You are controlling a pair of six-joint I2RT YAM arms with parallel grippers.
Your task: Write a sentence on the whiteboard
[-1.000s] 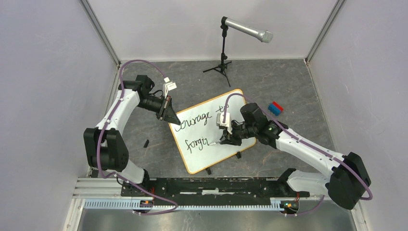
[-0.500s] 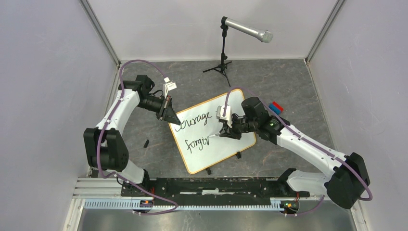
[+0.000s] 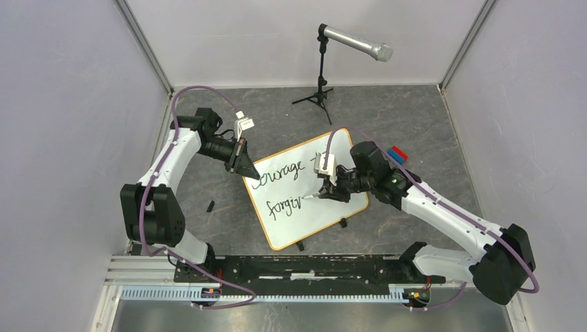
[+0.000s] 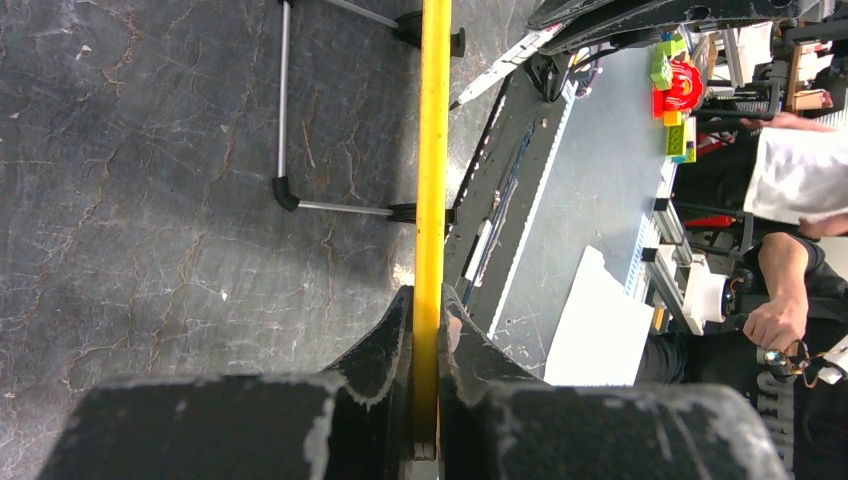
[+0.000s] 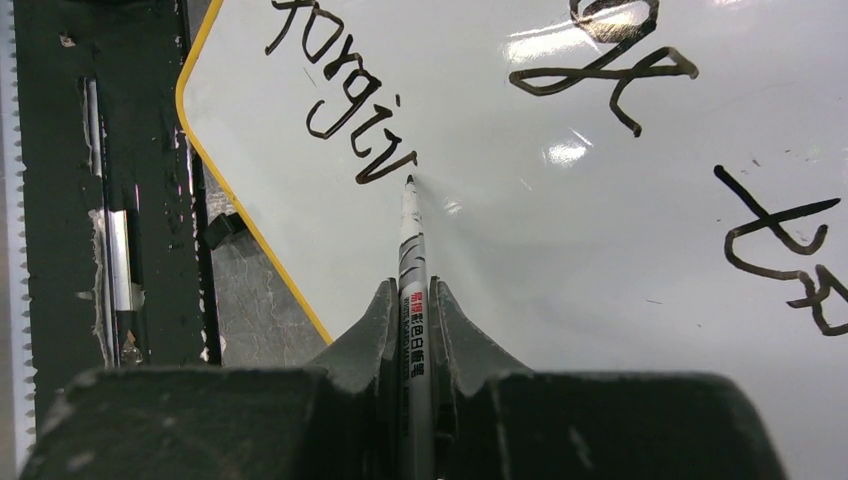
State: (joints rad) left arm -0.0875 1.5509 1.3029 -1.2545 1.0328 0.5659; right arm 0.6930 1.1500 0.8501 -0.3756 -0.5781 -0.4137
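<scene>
The whiteboard (image 3: 325, 211) lies tilted mid-table, orange-rimmed, with two black clip feet. The sentence (image 3: 278, 173) reads "Courage t.." above "forgiv" (image 5: 340, 110). My left gripper (image 3: 246, 168) is shut on the board's upper-left edge; in the left wrist view the yellow rim (image 4: 433, 150) runs between its jaws (image 4: 427, 310). My right gripper (image 3: 327, 195) is shut on a silver marker (image 5: 411, 250). The marker's black tip rests at the end of "forgiv" on the board (image 5: 600, 280).
A microphone on a small tripod (image 3: 320, 83) stands at the back. A red and blue block (image 3: 396, 155) lies right of the board. A small black marker cap (image 3: 210, 205) lies on the mat to the left. The black base rail (image 3: 304, 266) runs along the near edge.
The right gripper has moved the marker only slightly, and it stays at the end of "forgiv". The left arm and board have not moved.
</scene>
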